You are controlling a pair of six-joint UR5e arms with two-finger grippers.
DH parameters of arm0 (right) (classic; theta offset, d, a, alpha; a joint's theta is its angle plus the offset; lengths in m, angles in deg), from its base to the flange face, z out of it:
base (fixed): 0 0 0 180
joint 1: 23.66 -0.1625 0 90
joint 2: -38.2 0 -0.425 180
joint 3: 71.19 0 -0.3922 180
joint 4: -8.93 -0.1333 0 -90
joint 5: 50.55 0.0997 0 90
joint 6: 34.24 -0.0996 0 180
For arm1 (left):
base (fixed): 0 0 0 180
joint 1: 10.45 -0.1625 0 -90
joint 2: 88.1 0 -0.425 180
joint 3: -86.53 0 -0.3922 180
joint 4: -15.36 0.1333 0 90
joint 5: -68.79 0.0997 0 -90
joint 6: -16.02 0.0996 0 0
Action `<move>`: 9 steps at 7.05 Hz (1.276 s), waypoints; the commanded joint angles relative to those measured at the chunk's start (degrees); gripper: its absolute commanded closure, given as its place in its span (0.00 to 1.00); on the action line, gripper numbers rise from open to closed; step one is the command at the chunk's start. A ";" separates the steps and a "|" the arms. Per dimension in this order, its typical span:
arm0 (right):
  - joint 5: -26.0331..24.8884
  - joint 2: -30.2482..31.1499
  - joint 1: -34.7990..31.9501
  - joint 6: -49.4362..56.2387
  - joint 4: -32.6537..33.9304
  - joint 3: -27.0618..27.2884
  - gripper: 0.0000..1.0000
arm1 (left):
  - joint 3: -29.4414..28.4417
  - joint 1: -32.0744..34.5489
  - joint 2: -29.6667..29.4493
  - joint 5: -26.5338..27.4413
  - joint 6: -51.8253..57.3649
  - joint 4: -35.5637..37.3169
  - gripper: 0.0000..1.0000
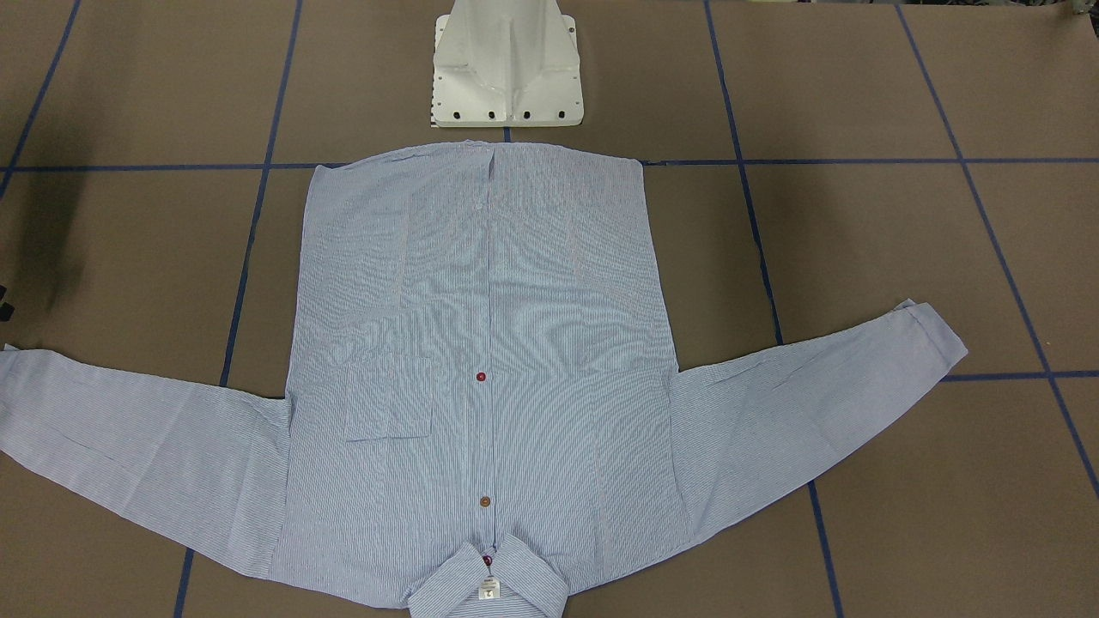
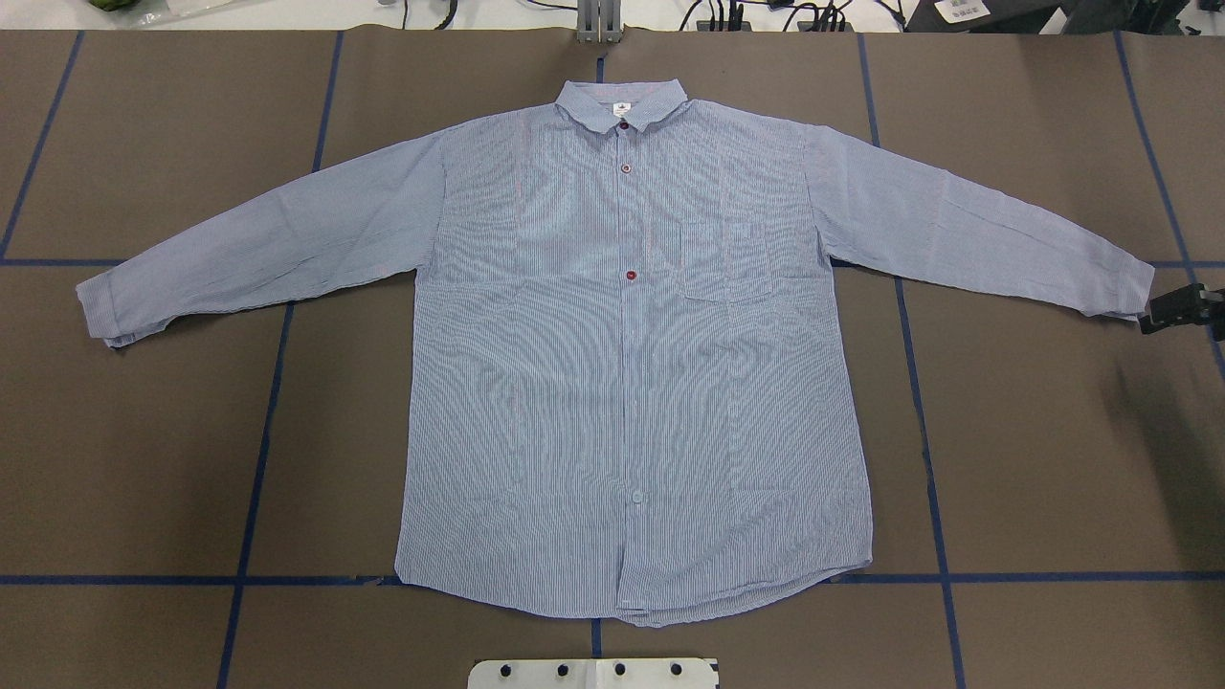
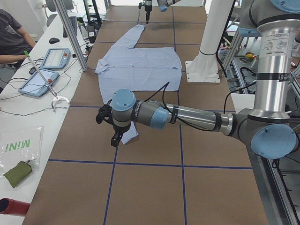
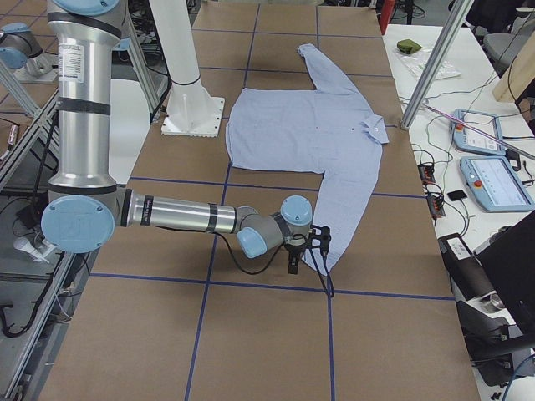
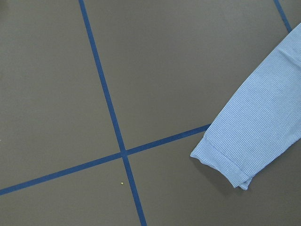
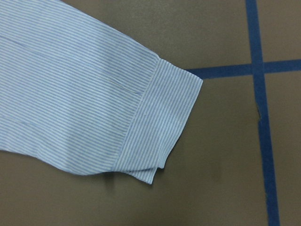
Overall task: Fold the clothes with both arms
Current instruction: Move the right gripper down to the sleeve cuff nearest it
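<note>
The clearest lettering is on a clear bag (image 3: pixel 21 145) lying on the white side table (image 3: pixel 47 126), at the near left in the exterior left view. It bears large green capitals, seen turned round, that look like "MINI". The shirt (image 2: pixel 632 383) has a small white neck label (image 1: pixel 488 589) inside its collar, with dark marks too small to read. A printed sticker sits on the upright tube of the left arm (image 3: pixel 272 44) and another on that of the right arm (image 4: pixel 81 58); neither print is legible.
</note>
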 commanded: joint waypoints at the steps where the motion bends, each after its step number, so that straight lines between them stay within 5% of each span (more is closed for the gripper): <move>1: -0.29 -2.32 0.57 -0.08 -0.40 -2.01 0.04 | 0.35 0.00 -0.05 -0.06 0.00 -0.10 0.00; 4: -0.29 -6.30 0.48 3.26 -0.40 -8.08 0.08 | 0.71 0.00 0.03 -0.41 0.09 -0.19 0.00; 8: -0.20 -6.21 0.13 3.35 -0.22 -7.91 0.40 | 0.10 0.00 0.03 -0.41 0.17 -0.19 0.00; 9: -0.37 -6.30 0.13 3.35 -0.22 -7.91 0.42 | -0.08 0.00 0.03 -0.41 0.26 -0.19 0.00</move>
